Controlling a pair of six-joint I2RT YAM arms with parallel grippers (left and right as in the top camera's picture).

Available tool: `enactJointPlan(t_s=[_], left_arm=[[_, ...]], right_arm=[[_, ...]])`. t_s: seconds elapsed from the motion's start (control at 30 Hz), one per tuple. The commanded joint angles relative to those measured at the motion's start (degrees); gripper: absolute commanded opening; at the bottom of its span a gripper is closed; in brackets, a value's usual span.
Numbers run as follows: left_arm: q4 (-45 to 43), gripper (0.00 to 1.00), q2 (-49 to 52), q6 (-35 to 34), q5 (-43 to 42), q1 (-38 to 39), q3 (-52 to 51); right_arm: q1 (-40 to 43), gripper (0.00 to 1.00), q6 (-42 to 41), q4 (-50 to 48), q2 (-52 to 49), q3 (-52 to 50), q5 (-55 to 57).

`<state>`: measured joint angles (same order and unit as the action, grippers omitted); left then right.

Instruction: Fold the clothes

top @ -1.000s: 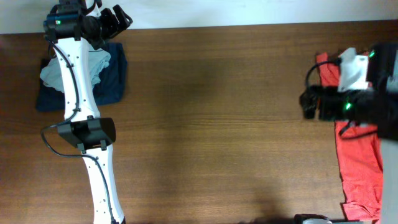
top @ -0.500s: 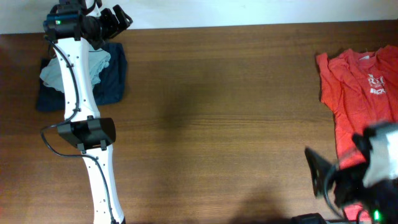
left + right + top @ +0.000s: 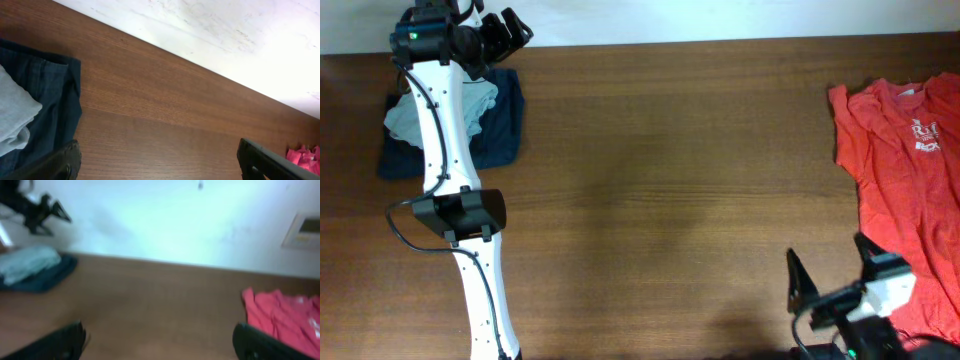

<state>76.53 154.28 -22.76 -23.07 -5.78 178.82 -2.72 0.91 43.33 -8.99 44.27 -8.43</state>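
Observation:
A red T-shirt (image 3: 905, 170) lies spread and rumpled at the table's right edge. It also shows in the right wrist view (image 3: 285, 320) and as a sliver in the left wrist view (image 3: 302, 155). A folded dark blue garment (image 3: 505, 125) with a folded light blue one (image 3: 415, 120) on it lies at the far left. My left gripper (image 3: 505, 30) is open and empty beside that pile, over the table's back edge (image 3: 160, 160). My right gripper (image 3: 832, 272) is open and empty near the front edge, left of the shirt's bottom (image 3: 160, 340).
The brown wooden table (image 3: 670, 180) runs between the pile and the shirt. A white wall (image 3: 225, 30) stands behind the back edge. My left arm (image 3: 445, 150) lies over the folded pile. The pile shows in the right wrist view (image 3: 35, 270), which is blurred.
My right arm has swung from over the red T-shirt at the right edge down to the table's front edge, uncovering the shirt. The left arm has not moved.

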Motion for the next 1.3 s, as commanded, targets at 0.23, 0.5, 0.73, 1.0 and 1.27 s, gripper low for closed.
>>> enactJointPlan(t_s=[0.23,0.5,0.73,1.0,1.27], left_arm=[[-0.1,0.99,-1.6,0.1,0.4,0.0,0.4],[-0.1,0.99,-1.6,0.1,0.4,0.0,0.4],[-0.1,0.99,-1.6,0.1,0.4,0.0,0.4],[-0.1,0.99,-1.6,0.1,0.4,0.0,0.4],[-0.1,0.99,-1.6,0.1,0.4,0.0,0.4]], right_arm=[[1.7,0.99,0.0,-26.0,8.8,-24.6,-2.6],[1.7,0.99,-2.1,-40.0,8.8,-34.2,-2.1],[1.7,0.99,-2.1,-43.5,8.8,-39.3,-0.5],[1.7,0.99,-2.1,-43.8,8.8,-43.3,1.0],[1.7,0.99,-1.2,-39.9,8.8,-44.0,1.7]])
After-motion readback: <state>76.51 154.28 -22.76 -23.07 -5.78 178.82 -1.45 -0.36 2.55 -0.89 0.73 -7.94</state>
